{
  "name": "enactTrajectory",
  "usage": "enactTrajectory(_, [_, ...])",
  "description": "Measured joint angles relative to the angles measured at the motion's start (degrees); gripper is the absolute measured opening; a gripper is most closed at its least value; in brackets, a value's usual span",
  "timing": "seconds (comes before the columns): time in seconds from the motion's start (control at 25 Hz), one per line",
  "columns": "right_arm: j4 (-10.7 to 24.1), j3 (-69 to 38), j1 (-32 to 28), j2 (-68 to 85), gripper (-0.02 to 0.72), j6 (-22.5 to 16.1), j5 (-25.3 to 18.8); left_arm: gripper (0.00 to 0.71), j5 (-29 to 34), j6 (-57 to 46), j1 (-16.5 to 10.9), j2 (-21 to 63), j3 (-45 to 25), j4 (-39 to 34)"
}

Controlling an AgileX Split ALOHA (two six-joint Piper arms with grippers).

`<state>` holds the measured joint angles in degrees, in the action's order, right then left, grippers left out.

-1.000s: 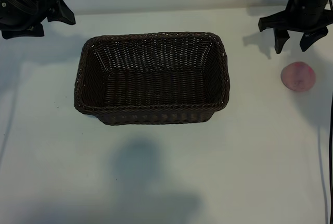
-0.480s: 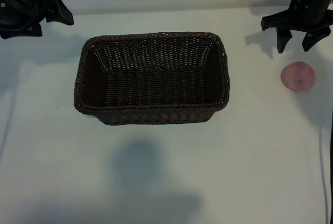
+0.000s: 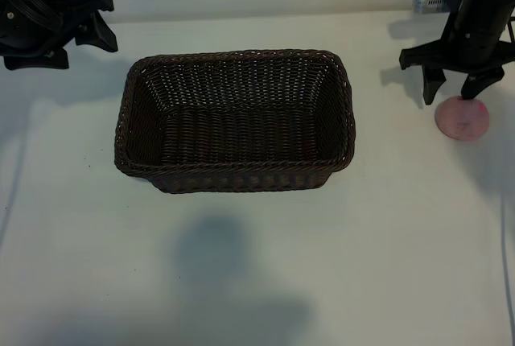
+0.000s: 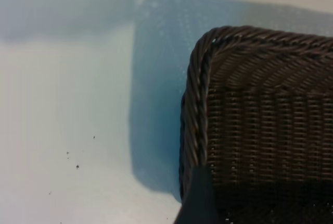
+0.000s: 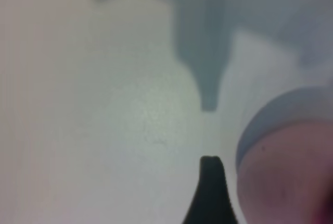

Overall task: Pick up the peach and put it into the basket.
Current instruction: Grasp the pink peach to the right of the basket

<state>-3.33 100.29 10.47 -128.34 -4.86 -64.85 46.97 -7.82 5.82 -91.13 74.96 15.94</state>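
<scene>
White bench (image 3: 241, 282) lies bare nearest us, marked only by a soft shadow, and beyond it we meet the large rectangular dark brown woven wicker basket (image 3: 235, 121), open and with nothing inside. Off to its right, well apart from the braided rim, the small round pink fuzzy peach (image 3: 462, 117) rests on the bench close to the right edge of the view. What we see changed: the right gripper (image 3: 453, 87) has dropped from hovering behind the fruit to just over its far side, fingers spread wide, one tip at the peach's top, nothing held yet. We judge the approach nearly done; closing should follow after a little more descent. Open bench between peach and basket gives a free path. Farthest back left, the left gripper (image 3: 84, 20) sits parked, fingers wide, past the basket's corner.
</scene>
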Motion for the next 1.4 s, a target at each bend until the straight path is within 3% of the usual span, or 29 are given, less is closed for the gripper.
enactTrajectory(0.28, [0.4,-0.6,0.0,0.0,0.537,0.0,1.3,0.591,0.5,-0.1,0.0,-0.7,0.0,0.0])
enactTrajectory(0.56, [6.4,-0.7,-0.1,0.0,0.537,-1.7,0.9,0.591,0.5,-0.1,0.0,-0.7,0.0,0.0])
enactTrajectory(1.08, [11.3,-0.7,-0.1,0.0,0.512,-3.4,-0.8,0.591,0.5,-0.1,0.0,-0.7,0.0,0.0])
enactTrajectory(1.28, [11.5,-0.7,-0.1,0.0,0.424,-3.4,-1.0,0.59,0.5,-0.1,0.0,-0.7,0.0,0.0])
enactTrajectory(1.4, [11.7,-0.7,-0.2,0.0,0.263,-3.4,-1.4,0.59,0.5,-0.1,0.0,-0.7,0.0,0.0])
